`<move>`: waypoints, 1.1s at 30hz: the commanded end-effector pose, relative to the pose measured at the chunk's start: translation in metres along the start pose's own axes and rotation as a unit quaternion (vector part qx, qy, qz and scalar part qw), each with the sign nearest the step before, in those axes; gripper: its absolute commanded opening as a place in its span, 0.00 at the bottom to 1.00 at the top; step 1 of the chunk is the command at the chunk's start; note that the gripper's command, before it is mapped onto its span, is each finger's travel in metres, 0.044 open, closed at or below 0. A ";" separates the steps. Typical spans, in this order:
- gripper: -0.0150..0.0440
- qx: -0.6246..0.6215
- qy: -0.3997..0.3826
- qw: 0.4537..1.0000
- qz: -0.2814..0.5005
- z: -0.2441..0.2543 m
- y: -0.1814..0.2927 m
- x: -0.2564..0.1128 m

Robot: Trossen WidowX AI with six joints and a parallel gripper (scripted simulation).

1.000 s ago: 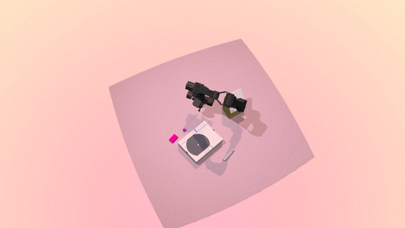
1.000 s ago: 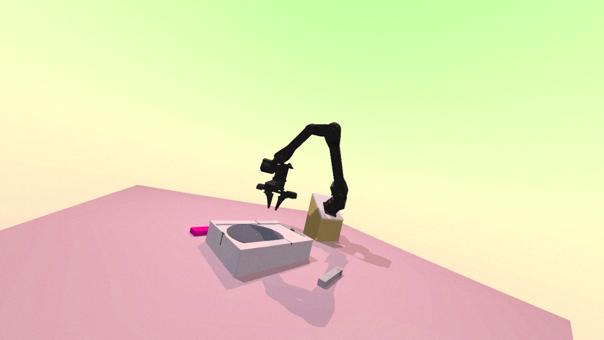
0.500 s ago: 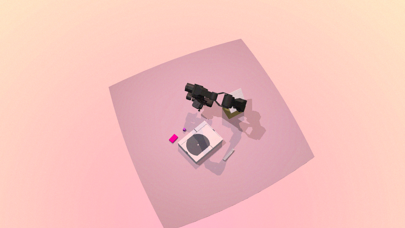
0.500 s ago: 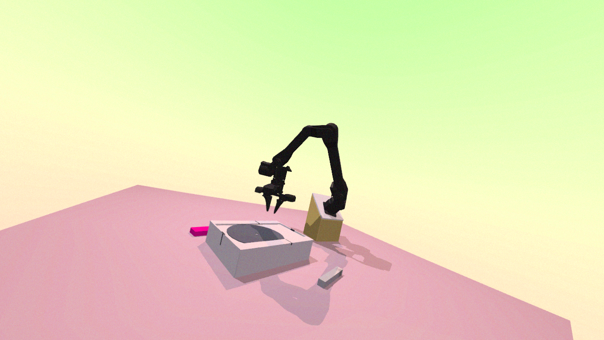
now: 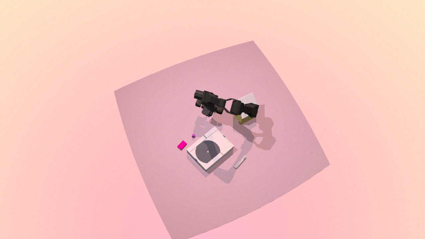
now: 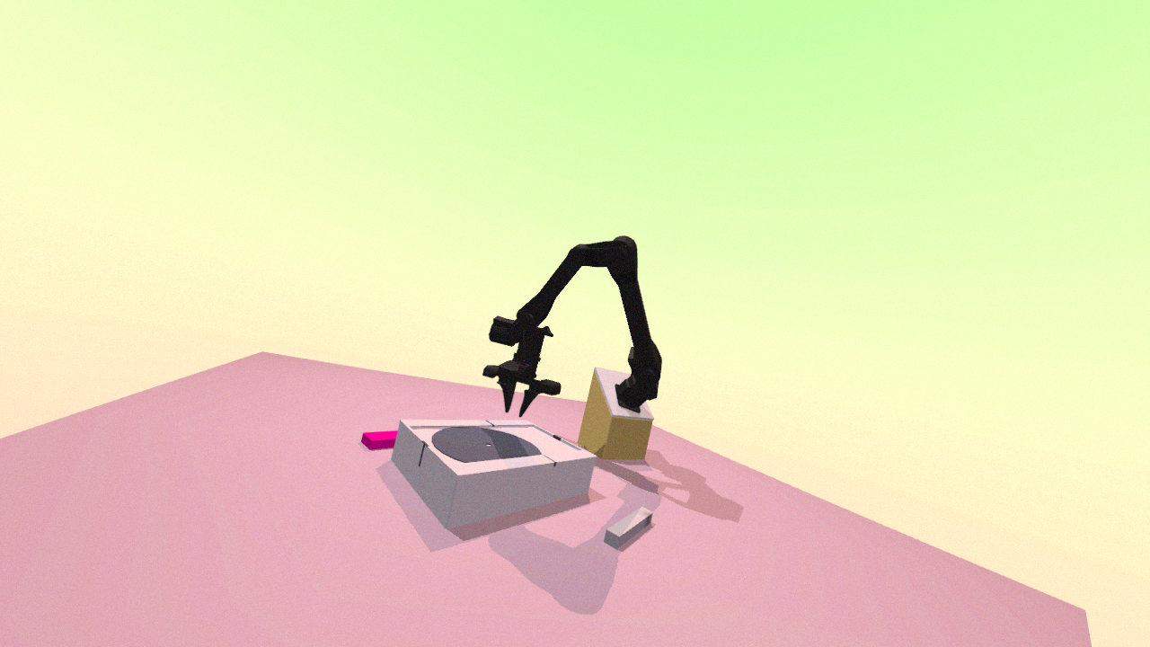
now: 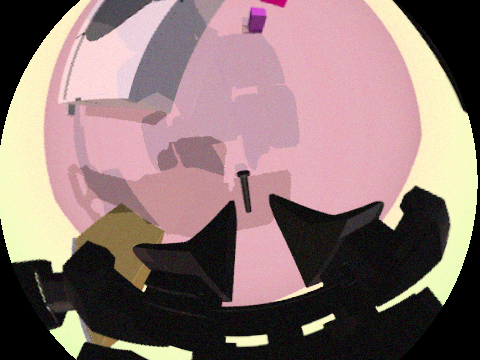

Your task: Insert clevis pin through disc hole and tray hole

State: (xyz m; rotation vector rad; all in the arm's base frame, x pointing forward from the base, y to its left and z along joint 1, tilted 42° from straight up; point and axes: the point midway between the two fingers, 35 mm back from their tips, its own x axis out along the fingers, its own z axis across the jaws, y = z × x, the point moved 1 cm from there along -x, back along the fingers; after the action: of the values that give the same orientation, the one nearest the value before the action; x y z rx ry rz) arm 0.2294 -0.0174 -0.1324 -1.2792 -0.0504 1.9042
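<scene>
- Pin [image 7: 246, 194] is seen on the tabletop [image 5: 154, 119] [image 6: 200, 483] [image 7: 350, 125], apparently lying flat, just ahead of the fingertips in the wrist view; it is hidden in the exterior view and cannot be made out from the top.
- The tool [image 5: 209, 112] [image 6: 514, 413] [image 7: 252, 202] is held above the tabletop with its fingers part-way apart, and nothing is gripped.
- Only a modest gap is offered by the fingers: if the descent is misaligned, the shaft could be struck by a fingertip and rolled away.
- If the pin is pinched off-centre or at a slant, it could be twisted in the grip, and a crooked entry would be caused.
- The disc [image 5: 203, 148] [image 6: 466, 447] [image 7: 112, 22] is laid in the tray [image 5: 227, 142] [image 6: 514, 491] [image 7: 105, 75]; whether its hole is lined up with the tray's cannot be told. If they are offset, the tip could be stopped and the disc pushed sideways.
- The tray's raised rim could be bumped if the carry is made too low.
- If the fingers are opened before the head is seated, the pin could be left tilted.
- No brands, labels or writing can be read.
</scene>
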 end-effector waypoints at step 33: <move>0.48 0.004 -0.004 1.000 -0.002 0.004 -0.002 0.038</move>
State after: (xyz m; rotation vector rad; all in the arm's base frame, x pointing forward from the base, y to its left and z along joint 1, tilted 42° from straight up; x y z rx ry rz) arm 0.2216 0.0083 -0.1580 -1.2687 -0.0508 1.9081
